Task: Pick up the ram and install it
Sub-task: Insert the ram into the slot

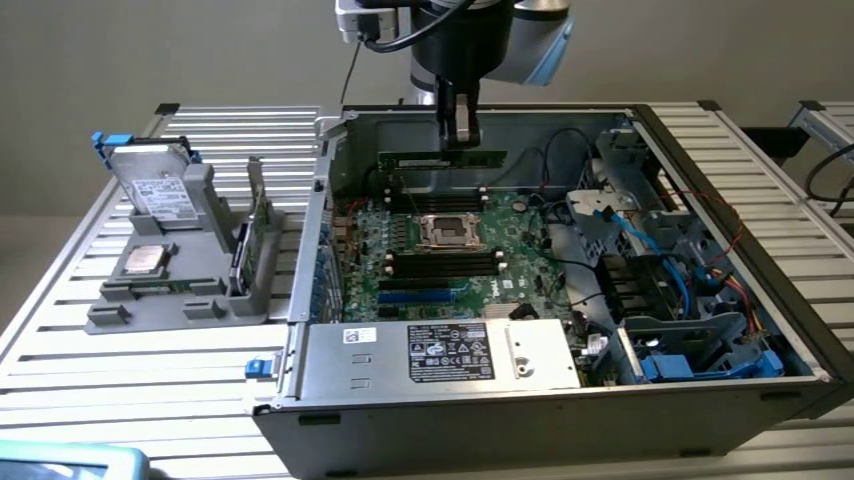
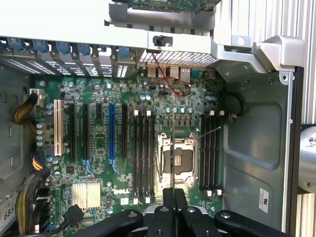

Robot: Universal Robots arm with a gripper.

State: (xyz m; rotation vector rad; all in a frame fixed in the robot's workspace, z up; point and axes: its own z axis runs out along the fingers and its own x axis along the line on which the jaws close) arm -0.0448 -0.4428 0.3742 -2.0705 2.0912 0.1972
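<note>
A: Gripper state?

B: Gripper point(image 1: 459, 140) is nearly shut, pinched on the ram point(image 1: 414, 159) at mid-length by its top edge. The stick hangs level, contact edge down & free.

A: Where is it rel. to the CPU socket point(image 1: 451, 232)?

B: In the air above it, inside the open case point(image 1: 534, 400), clear of the motherboard point(image 1: 527, 260). In the ext. view it sits over the black slots point(image 1: 441, 186) on the socket's far side. The wrist cam shows the ram point(image 2: 173, 148) edge-on, a thin line running out from the gripper point(image 2: 173, 195) across the CPU socket point(image 2: 178, 160), w/ black slots point(image 2: 143, 153) on either side of the socket. Which slot it's over, can't tell.

A: Why grip it at the middle?

B: Prob. for balance, so neither end droops and both ends can meet a slot together. The top-edge hold leaves the contacts unobstructed. It also runs parallel to the slots, so approx. aligned already, I'd judge.

A: Seated?

B: No. It's picked up, but not yet installed.
</note>
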